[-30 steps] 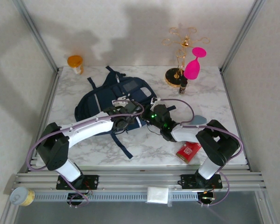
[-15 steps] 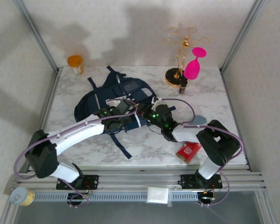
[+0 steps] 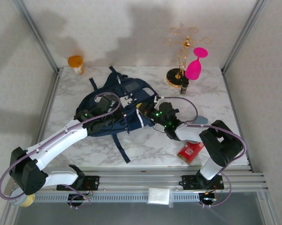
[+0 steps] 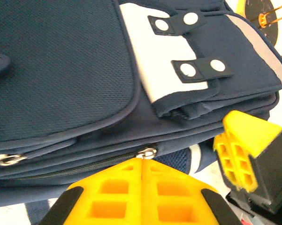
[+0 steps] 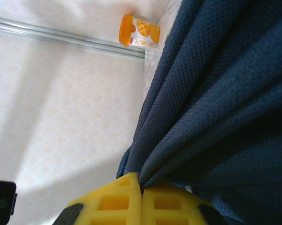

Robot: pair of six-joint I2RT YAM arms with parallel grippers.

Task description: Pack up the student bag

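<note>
Through the cameras, the counter (image 3: 216, 101) is white marble with grey veining. It is boxed in by pale patterned walls and aluminium posts at the back corners. The student bag (image 3: 126, 93) lies flat near the middle, a little to the left, with its dark straps trailing toward the arm bases. My left end effector (image 4: 141, 160) is fully closed, its yellow tips pressed together right at a metal zipper pull (image 4: 147, 152) on the bag's side. I can't tell whether it pinches anything. My right end effector (image 5: 141, 180) is clamped on a fold of the bag's navy fabric. An orange jar (image 3: 76, 62) sits by the far-left corner. A gold stand (image 3: 180, 49) stands far right with a pink glass (image 3: 195, 65) beside it, and a red packet (image 3: 190, 151) lies at the near-right edge.
</note>
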